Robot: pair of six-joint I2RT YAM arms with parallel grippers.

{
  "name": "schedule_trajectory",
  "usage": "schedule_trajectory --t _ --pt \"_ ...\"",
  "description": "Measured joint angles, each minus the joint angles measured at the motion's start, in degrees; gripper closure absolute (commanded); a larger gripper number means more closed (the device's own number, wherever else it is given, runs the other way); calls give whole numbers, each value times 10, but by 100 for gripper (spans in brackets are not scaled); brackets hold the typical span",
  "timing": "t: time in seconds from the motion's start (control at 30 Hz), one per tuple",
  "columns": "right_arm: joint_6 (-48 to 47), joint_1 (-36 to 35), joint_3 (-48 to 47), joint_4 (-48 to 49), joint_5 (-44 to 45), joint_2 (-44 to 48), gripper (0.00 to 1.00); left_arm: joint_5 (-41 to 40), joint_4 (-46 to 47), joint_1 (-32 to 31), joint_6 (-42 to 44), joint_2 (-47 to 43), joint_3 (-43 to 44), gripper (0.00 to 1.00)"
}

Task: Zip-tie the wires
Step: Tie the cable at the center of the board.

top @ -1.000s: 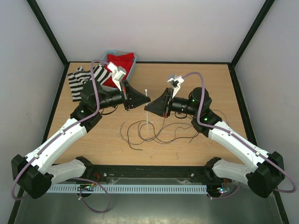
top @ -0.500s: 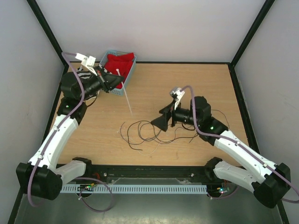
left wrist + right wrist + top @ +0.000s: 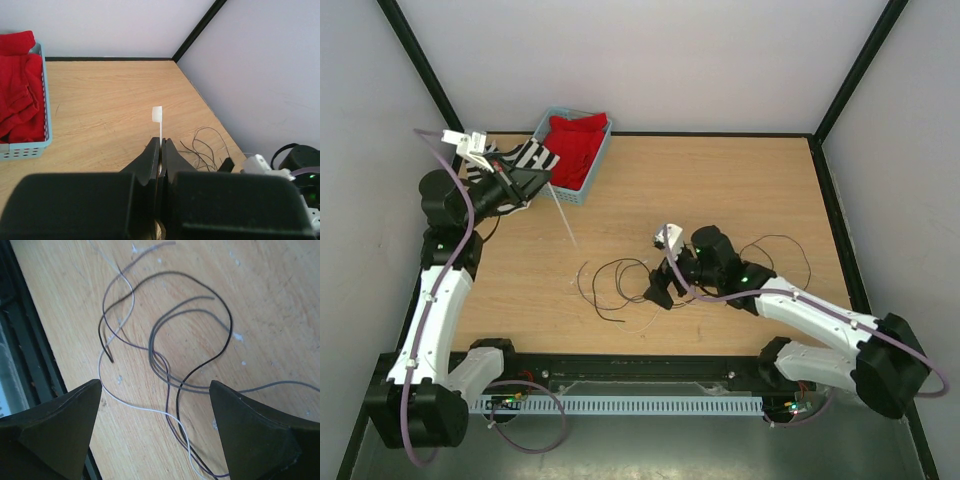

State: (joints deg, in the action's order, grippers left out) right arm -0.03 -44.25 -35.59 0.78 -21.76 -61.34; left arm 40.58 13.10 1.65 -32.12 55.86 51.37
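Your left gripper (image 3: 160,145) pinches a white plastic zip tie (image 3: 157,116) jutting straight ahead; your right gripper (image 3: 155,386) gapes empty above thin black-and-pale wires (image 3: 159,361) sprawled left-right.

Matt wood table (image 3: 720,190) — smooth wires (image 3: 159,361).

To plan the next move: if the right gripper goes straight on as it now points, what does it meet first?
Probably the loose thin black and pale wires lying on the wooden table, between the open right gripper fingers; depth is unclear.
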Motion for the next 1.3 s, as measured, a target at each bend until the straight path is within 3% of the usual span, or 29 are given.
schedule_trajectory --t 0.7,1.3 --pt "-4 -30 -77 -21 62 -215 1 36 -18 6 -17 -8 -18 100" --pt "7 -30 -91 -38 39 -282 1 54 -19 6 -18 -8 -18 100"
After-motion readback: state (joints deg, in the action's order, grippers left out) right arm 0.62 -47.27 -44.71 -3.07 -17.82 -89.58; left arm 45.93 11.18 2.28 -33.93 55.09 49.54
